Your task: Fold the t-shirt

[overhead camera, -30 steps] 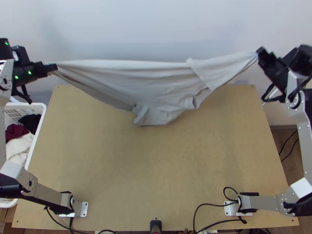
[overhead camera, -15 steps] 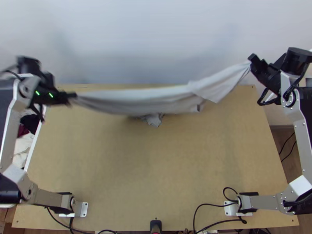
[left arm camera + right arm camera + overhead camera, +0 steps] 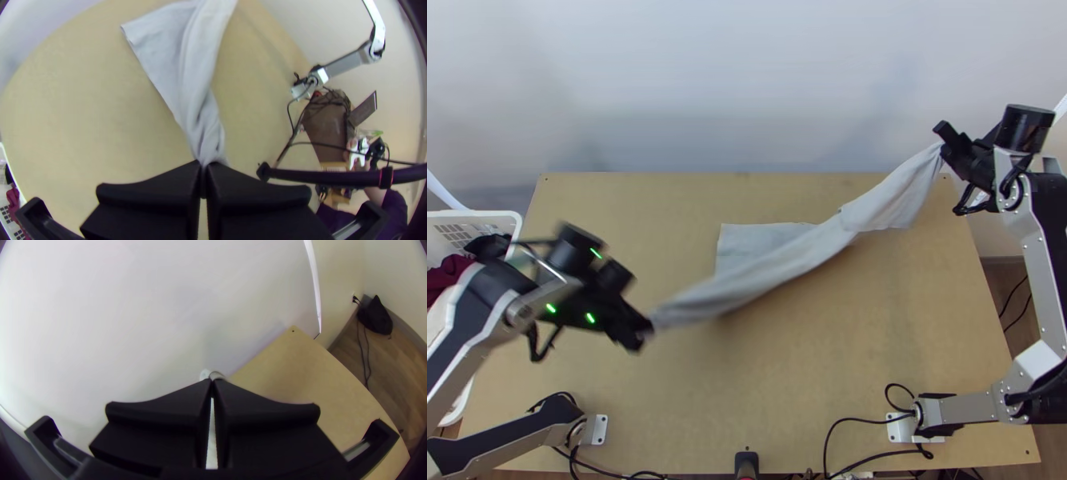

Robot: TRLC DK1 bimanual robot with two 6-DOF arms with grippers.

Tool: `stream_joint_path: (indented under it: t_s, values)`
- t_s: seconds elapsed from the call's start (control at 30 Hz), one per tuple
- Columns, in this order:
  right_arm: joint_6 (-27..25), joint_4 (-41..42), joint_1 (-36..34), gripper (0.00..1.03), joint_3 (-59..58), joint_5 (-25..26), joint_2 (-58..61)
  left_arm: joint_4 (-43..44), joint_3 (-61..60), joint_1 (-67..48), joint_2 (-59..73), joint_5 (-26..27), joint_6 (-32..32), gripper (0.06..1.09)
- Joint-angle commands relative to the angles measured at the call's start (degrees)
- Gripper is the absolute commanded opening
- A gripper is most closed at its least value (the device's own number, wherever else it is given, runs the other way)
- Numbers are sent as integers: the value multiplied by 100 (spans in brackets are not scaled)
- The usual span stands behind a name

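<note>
Held the grey t-shirt (image 3: 795, 258) pinched in the left gripper (image 3: 643, 330) at one end and the right gripper (image 3: 943, 142) at the other, bunched slantwise between them.

You have white basket (image 3: 483, 214) beside table (image 3: 787, 384), dark red cloth (image 3: 443, 274) inside; your right wrist view shows probably black bag (image 3: 376, 319) on floor (image 3: 396, 362).

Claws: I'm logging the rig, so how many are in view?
2. The left claw is over the left part of the table, shut on one end of the t-shirt; the right claw is near the table's far right corner, shut on the other end.
</note>
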Motion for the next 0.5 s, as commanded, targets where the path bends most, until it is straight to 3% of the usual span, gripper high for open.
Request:
stream_joint_path:
  t_s: [0.0,0.03,0.13,0.2,0.23,0.47]
  values:
    - [-55,68,-44,3,-61,74,58,-50,-517,-536,-61,166,-124,12]
    - [-55,68,-44,3,-78,74,76,-41,-570,-659,-61,298,-124,21]
    - [-47,68,0,3,-131,91,102,12,-614,-861,-52,509,-10,77]
    - [-38,68,35,3,-175,109,111,117,-631,-975,-61,526,61,97]
    - [-47,68,53,3,-201,127,111,179,-631,-984,-52,526,70,104]
    - [-47,68,158,3,-342,214,102,978,-640,-342,255,561,87,104]
